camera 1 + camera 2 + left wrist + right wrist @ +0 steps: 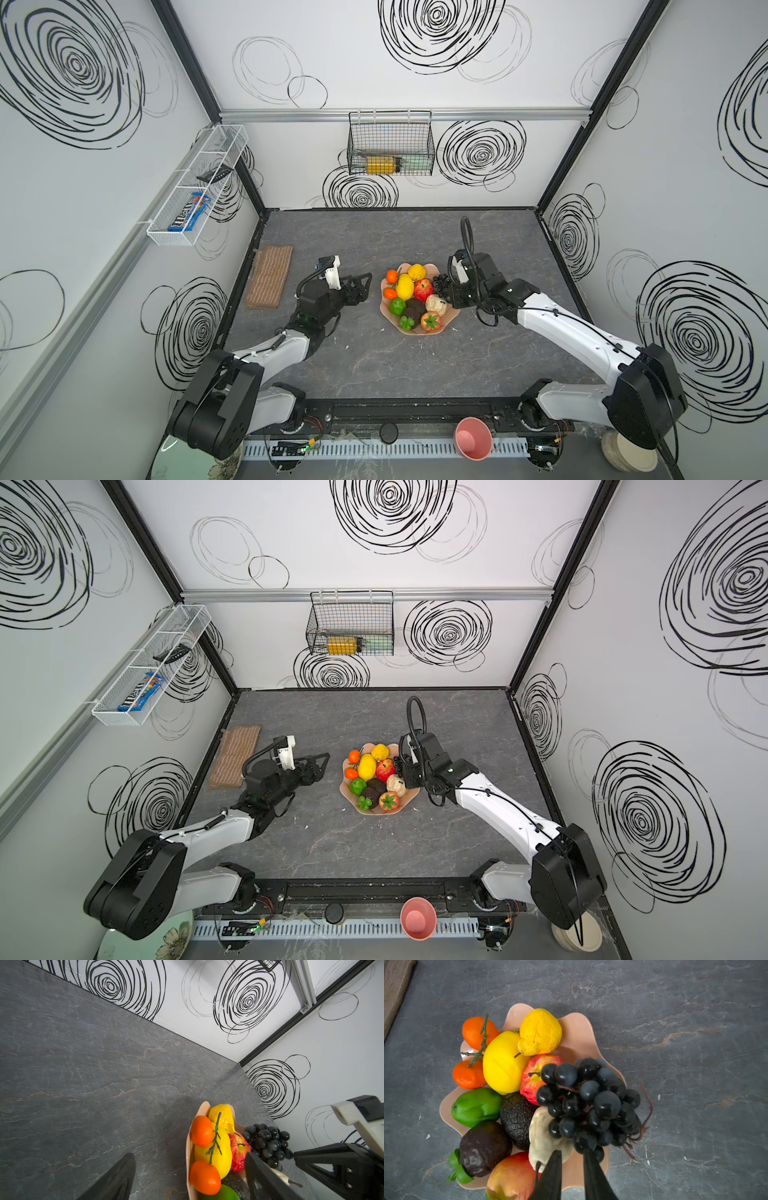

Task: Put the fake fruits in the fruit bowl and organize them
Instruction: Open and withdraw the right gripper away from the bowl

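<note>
The peach-pink fruit bowl (452, 314) (577, 1028) sits mid-table, filled with fake fruits: two lemons (502, 1064), a red apple (532, 1076), two oranges (473, 1031), a lime (475, 1106), a dark avocado (517, 1118) and a beige pear (542, 1138). A black grape bunch (589, 1101) (441, 281) lies on the bowl's right rim, over the apple and pear. Just to the right of the grapes, my right gripper (573, 1154) (451, 286) has its jaws slightly apart with nothing between them. My left gripper (365, 286) (188, 1155) hovers wide open and empty, left of the bowl.
A brown mat (269, 276) lies at the table's left edge. A pink cup (473, 438) stands on the front rail, a floral plate (199, 465) sits front left and stacked plates (631, 453) front right. Wire baskets (390, 143) hang on the walls.
</note>
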Robot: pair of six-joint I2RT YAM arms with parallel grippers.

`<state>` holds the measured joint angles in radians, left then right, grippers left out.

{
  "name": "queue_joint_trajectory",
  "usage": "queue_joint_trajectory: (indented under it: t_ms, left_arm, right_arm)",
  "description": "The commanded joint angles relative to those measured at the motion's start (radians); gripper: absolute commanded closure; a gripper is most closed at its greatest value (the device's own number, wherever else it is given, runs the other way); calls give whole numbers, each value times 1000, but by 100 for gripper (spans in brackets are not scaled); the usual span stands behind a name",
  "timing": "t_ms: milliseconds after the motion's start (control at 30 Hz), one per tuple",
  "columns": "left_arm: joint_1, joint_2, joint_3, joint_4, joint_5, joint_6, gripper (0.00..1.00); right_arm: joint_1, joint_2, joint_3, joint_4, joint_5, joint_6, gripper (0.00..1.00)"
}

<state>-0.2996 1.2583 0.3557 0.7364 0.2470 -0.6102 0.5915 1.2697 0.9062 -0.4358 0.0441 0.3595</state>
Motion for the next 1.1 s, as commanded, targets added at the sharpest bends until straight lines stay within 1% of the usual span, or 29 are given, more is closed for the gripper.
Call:
queue_joint_trajectory:
  t_ms: [0, 200, 300, 367, 467, 533, 567, 700, 800, 867, 900, 967, 1033, 1067]
  left_arm:
    - [10, 0, -1, 70, 11, -3, 14]
    - [10, -3, -3, 70, 9, -3, 14]
    - [8, -5, -2, 70, 9, -3, 14]
    - [7, -14, -3, 69, 9, -3, 14]
    - [0, -77, 7, 22, -15, 19, 14]
    - [-13, -152, 21, -51, -86, 63, 14]
    - [-22, -188, 23, -73, -132, 83, 14]
    - [-52, -355, -4, -133, -425, 101, 12]
    - [-56, -441, -17, -194, -631, 77, 10]
    - [-52, -468, -25, -209, -733, 62, 8]
    - [-47, -473, -27, -208, -759, 62, 7]
    - [-25, -459, -20, -206, -737, 71, 7]
    - [-13, -424, 2, -230, -700, 88, 7]
    - [-12, -407, 11, -246, -702, 92, 7]
  right_arm:
    - [-4, -24, 39, -15, 19, 3, 71]
    - [-11, -73, 20, 6, 49, -7, 66]
    - [-26, -117, 9, 14, 74, -8, 62]
    - [-57, -147, 5, 13, 85, -5, 58]
    - [-137, -200, -14, 36, 82, -4, 52]
    - [-207, -240, -37, 70, 72, -2, 47]
    - [-237, -255, -50, 89, 76, -1, 43]
    - [-358, -311, -135, 222, 92, 18, 24]
    - [-439, -318, -201, 330, 77, 42, 15]
    - [-492, -303, -240, 391, 44, 52, 14]
    - [-519, -289, -255, 415, 4, 56, 14]
    - [-569, -251, -257, 420, -119, 58, 14]
    - [-581, -208, -248, 402, -225, 29, 14]
    - [-578, -193, -246, 387, -239, 32, 13]
